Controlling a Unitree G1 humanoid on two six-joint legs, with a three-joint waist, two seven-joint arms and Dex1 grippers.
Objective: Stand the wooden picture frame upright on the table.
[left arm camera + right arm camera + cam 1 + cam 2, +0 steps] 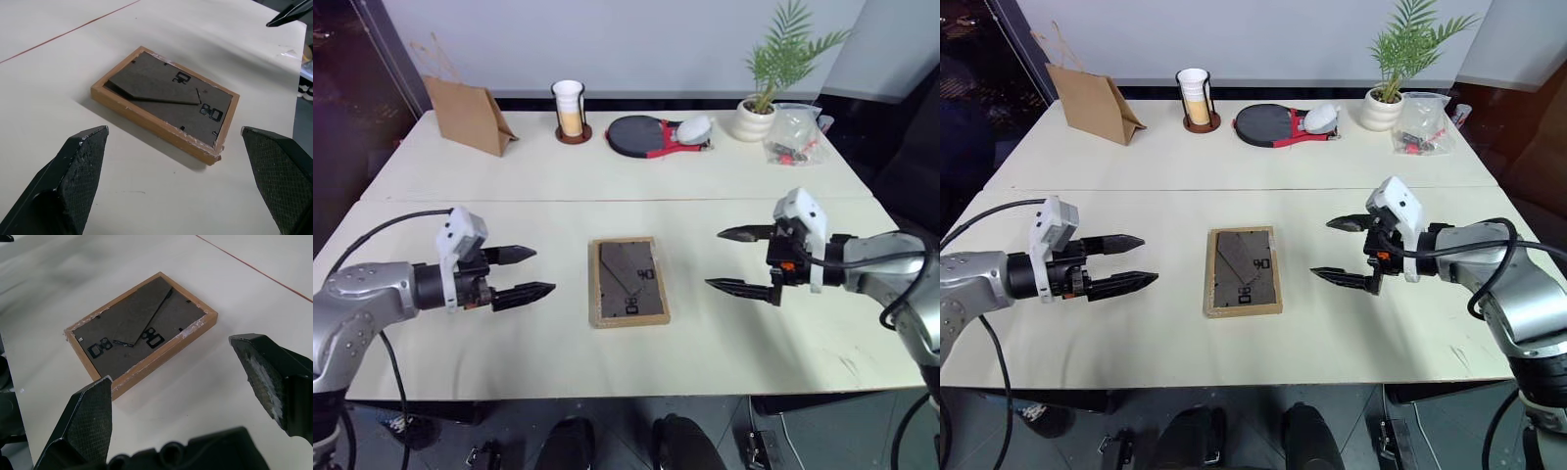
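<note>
Light-wood picture frame point(628, 281) is laid flat, dark back up, on the cream bench point(607, 176) near its front edge. It is flanked by the left claw point(522, 273) and right claw point(740, 259), both spread wide, empty, apart from it.

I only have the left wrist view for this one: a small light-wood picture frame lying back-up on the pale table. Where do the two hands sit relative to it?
Observer: The small light-wood picture frame lies between them; the left hand and right hand are each apart from it, open.
Operator: Anything else on the pale table?
Observer: At the far edge, a brown paper bag and a potted green plant.
</note>
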